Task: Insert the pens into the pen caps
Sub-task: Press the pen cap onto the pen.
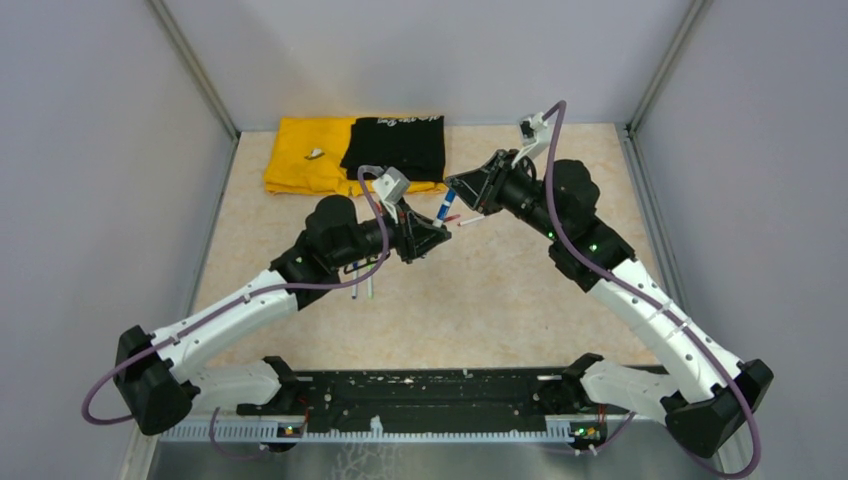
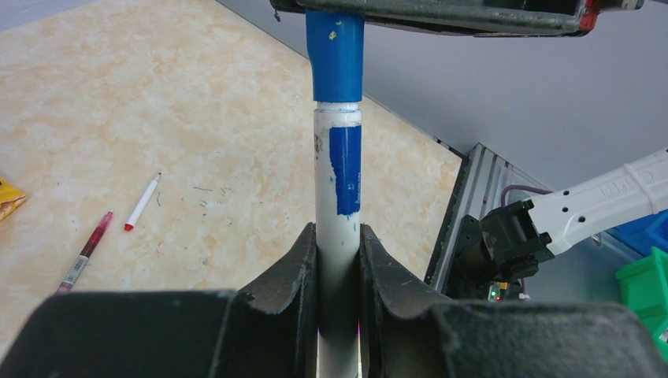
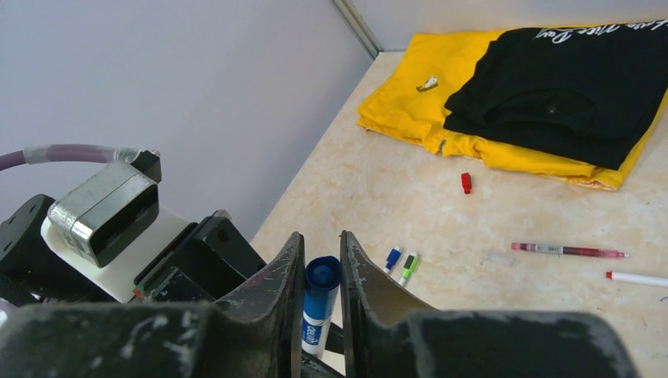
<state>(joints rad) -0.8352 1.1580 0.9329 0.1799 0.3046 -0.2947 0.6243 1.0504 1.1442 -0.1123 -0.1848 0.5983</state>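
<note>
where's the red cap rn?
Right wrist view, right of centre: the red cap lies loose on the table, just in front of the yellow shirt and beyond the maroon pen.

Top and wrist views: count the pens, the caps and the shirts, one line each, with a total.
Pens: 5 (held pen, maroon pen, red-tipped pen, blue-ended pen, green-ended pen)
Caps: 2 (blue cap, red cap; coloured pen ends not counted)
Shirts: 2 (yellow shirt, black shirt)
Total: 9
</note>
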